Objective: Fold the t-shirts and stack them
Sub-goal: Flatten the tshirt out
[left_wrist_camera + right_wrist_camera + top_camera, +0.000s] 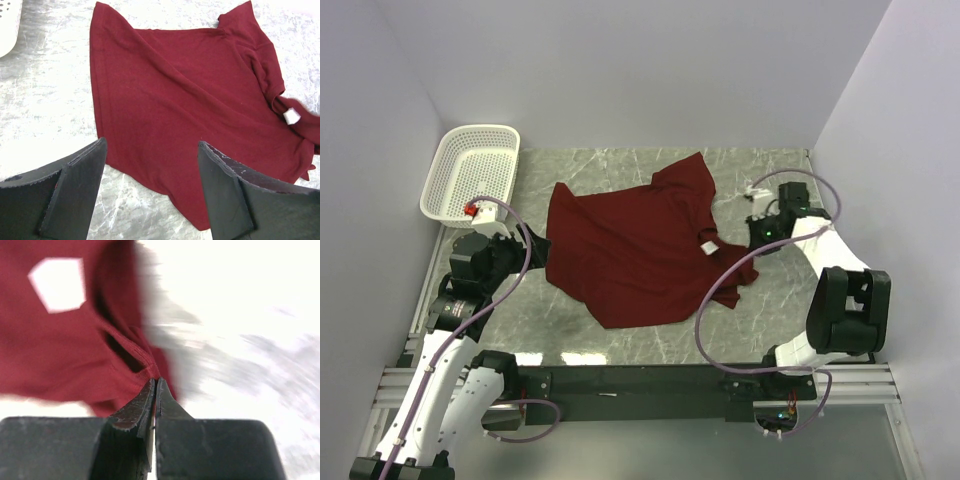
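Note:
One maroon t-shirt (630, 250) lies spread and rumpled on the marble table, its white neck label (708, 246) at the right. My left gripper (535, 250) is open and empty at the shirt's left edge. In the left wrist view the shirt (190, 100) lies ahead of the open gripper (152, 145). My right gripper (752, 240) is at the shirt's right side. In the blurred right wrist view it (156, 381) is shut, with the shirt's edge (60, 355) pinched at the tips and the label (57, 284) beyond.
A white mesh basket (470, 175) stands at the back left corner, just behind my left arm, and its rim shows in the left wrist view (7, 25). White walls enclose the table on three sides. Bare marble (780, 300) shows to the right of the shirt.

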